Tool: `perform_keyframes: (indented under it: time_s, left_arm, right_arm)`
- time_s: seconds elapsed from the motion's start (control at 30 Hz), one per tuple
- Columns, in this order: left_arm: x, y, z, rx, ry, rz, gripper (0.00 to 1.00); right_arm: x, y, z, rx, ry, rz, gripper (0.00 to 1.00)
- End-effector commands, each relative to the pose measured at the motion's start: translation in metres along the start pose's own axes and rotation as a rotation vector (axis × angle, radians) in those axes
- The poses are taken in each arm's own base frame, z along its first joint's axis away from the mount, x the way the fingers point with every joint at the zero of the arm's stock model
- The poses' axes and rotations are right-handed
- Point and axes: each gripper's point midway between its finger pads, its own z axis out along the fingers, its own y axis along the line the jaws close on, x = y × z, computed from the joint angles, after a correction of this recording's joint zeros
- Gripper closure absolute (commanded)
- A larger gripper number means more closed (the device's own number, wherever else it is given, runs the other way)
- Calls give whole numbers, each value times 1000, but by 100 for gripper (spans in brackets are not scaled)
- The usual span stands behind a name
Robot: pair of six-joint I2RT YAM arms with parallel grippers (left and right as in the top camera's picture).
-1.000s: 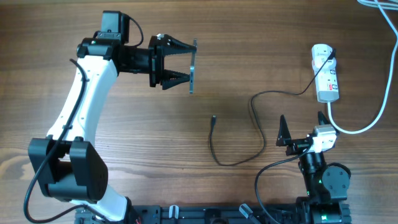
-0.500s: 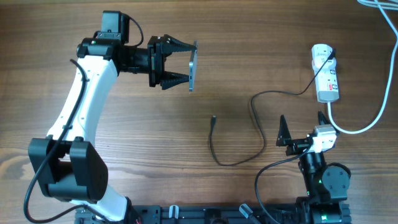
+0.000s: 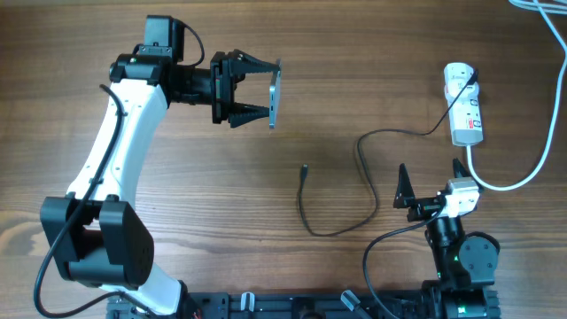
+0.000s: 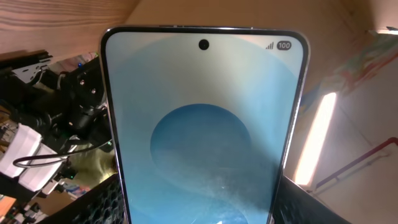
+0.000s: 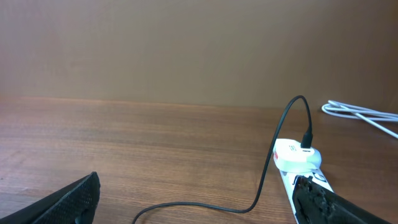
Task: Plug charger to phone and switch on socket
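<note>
My left gripper (image 3: 266,93) is shut on the phone (image 3: 275,94) and holds it on edge above the table at the back left. In the left wrist view the phone (image 4: 205,124) fills the frame with its blue-green screen lit, a black finger at each lower side. The charger (image 3: 368,190), a thin black cable, runs from the socket (image 3: 464,105) in a loop across the table, and its plug tip (image 3: 304,168) lies loose near the middle. My right gripper (image 3: 431,180) stands open near the front right, nothing in it. The right wrist view shows the socket (image 5: 298,155) and the charger (image 5: 273,177) ahead.
A thick white cord (image 3: 532,168) curves from the socket toward the right edge and back corner. The arm bases stand along the front edge (image 3: 292,306). The left arm (image 3: 115,151) stretches across the left side of the wooden table (image 3: 372,53).
The phone in my left gripper has turned slightly, showing a little more of its face from above. The right arm, the cable and the socket have not moved.
</note>
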Motion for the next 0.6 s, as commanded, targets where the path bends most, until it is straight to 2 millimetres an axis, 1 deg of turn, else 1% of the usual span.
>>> perform_keyframes:
  time_s: [0.0, 0.1, 0.33, 0.57]
  left_arm:
    - [19, -13, -3, 22, 29, 42, 32]
    - [15, -12, -3, 11, 5, 42, 32]
    - [12, -11, -3, 5, -10, 42, 32]
    - [2, -6, -3, -23, -70, 38, 32]
  right_arm:
    - [-2, -4, 0, 22, -8, -12, 0]
    - [-2, -4, 0, 22, -8, -12, 0]
    - [-2, -4, 0, 22, -8, -12, 0]
    - [-2, -4, 0, 22, -8, -12, 0]
